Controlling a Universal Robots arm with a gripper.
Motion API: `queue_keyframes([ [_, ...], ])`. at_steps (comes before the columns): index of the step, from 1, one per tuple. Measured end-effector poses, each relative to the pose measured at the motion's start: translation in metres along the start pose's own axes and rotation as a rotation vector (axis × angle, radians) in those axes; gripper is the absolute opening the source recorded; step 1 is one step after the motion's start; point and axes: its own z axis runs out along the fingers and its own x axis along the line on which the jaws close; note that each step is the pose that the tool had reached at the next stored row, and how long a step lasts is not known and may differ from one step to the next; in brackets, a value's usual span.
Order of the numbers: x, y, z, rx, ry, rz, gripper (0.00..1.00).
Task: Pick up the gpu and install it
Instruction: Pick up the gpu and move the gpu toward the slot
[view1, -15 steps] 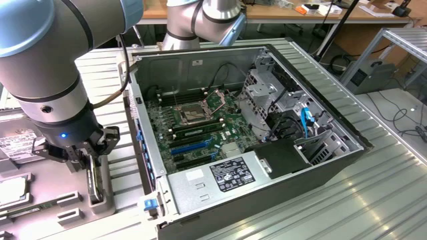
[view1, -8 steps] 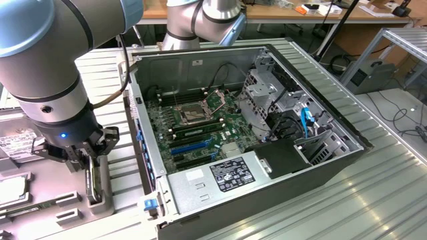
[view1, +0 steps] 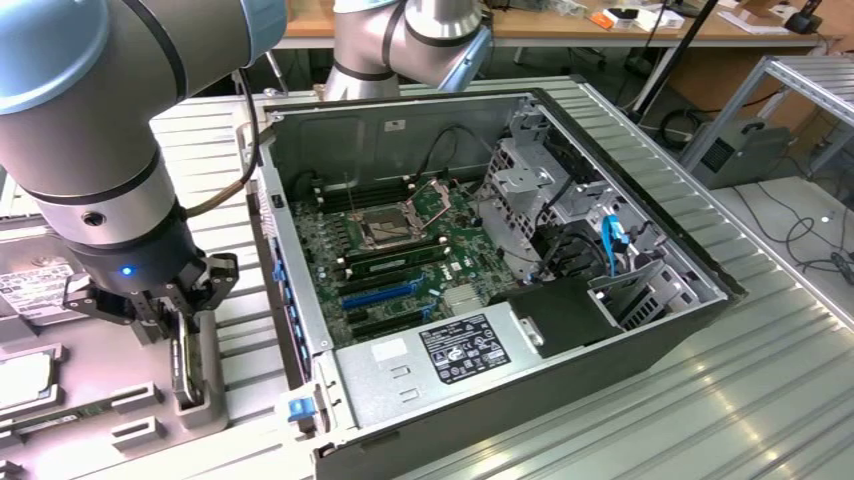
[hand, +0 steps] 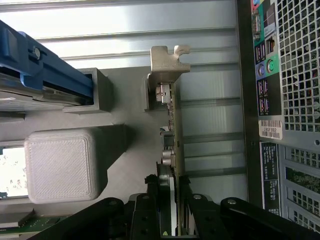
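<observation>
In the lower left of the exterior view, a grey and pale blue robot arm (view1: 80, 130) reached straight down over a flat grey plastic holder tray (view1: 127, 405). Its black end effector (view1: 178, 335) was pinching a thin, flat, rectangular gpu (view1: 195, 372), which stood on its long edge in a slot of that tray. The tray rested on a ribbed silver metal table (view1: 747, 400).

Just beside the tray, filling the centre of the exterior view, a black desktop computer case (view1: 674, 330) lay on its side with the cover off. Inside it sat a green motherboard (view1: 387, 250). A silver power supply with a black label (view1: 447, 350) sat in the corner of the case nearest the bottom of the frame. At the far left edge, a boxy silver hard drive with a white label (view1: 24, 285) lay on the tray.

In the wrist view, the gpu (hand: 176, 135) appeared edge-on, with its silver metal end bracket (hand: 167, 62) at the end farthest from the end effector (hand: 172, 217). The black fingers (hand: 150, 215) pressed against its two faces, one on each side. A blocky, ridged grey plastic post (hand: 60, 165) and a blue-railed drive carrier (hand: 45, 70) stood well apart from the gpu on one side. The perforated rear panel of the case (hand: 295, 75) lay on the other.
</observation>
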Motion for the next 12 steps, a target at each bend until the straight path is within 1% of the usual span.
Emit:
queue_keyframes([
  [2, 0.0, 0.0001, -0.0021, 0.0001, 0.0001, 0.0, 0.27],
  [3, 0.0, 0.0002, -0.0058, 0.0001, 0.0001, 0.0, 0.27],
  [5, 0.0, 0.0004, -0.01, 0.0, 0.0001, 0.0, 0.27],
  [12, -0.001, 0.0008, -0.018, -0.0015, 0.0002, 0.0, 0.27],
])
